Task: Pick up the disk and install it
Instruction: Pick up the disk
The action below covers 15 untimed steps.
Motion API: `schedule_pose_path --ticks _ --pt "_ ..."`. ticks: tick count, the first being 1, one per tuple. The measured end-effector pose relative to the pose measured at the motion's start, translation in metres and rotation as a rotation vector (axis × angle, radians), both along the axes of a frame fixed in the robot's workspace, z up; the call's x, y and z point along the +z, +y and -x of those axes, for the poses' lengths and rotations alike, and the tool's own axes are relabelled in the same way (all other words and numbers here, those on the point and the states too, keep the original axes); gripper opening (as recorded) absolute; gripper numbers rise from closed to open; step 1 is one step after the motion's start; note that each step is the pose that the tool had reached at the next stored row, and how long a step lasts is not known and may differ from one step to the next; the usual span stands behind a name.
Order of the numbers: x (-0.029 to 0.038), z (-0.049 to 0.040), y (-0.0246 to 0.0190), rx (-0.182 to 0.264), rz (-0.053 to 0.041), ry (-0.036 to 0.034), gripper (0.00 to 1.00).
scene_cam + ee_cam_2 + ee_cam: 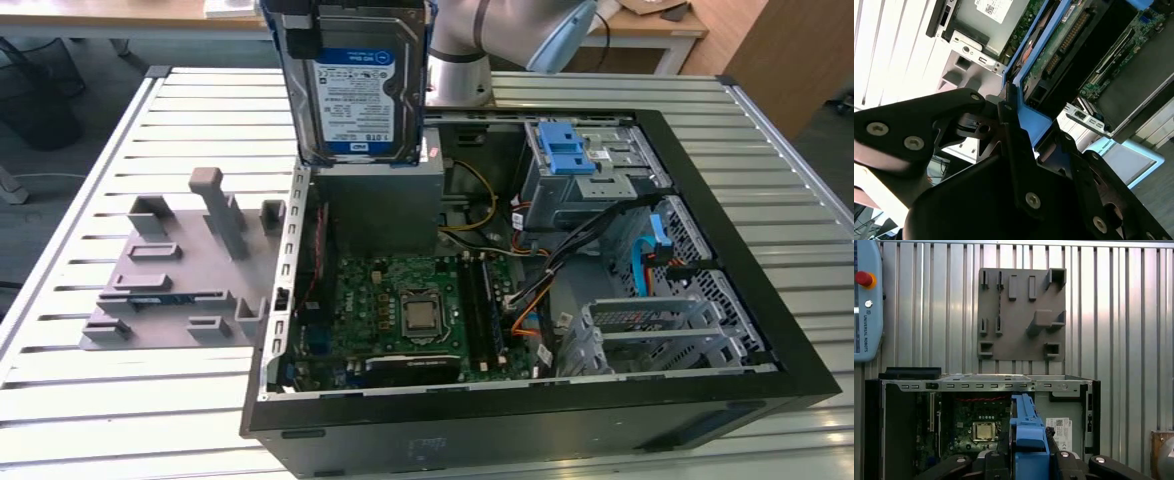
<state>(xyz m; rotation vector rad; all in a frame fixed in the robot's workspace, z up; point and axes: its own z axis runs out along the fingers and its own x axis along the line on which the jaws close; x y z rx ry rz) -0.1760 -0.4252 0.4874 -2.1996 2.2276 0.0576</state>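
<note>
Transport step: the disk [358, 90] hangs upright at the frame's top, left of centre, over the open case [534, 432], fingers [961, 102] clamped on its blue carrier; seating likely demands lining up with the drive bay [594, 170]
</note>
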Motion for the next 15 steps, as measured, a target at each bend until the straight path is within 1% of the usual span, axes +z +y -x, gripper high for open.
schedule_pose_path --ticks 15 --pt "0.0 -0.021 -0.0084 0.0 0.0001 0.0001 0.36"
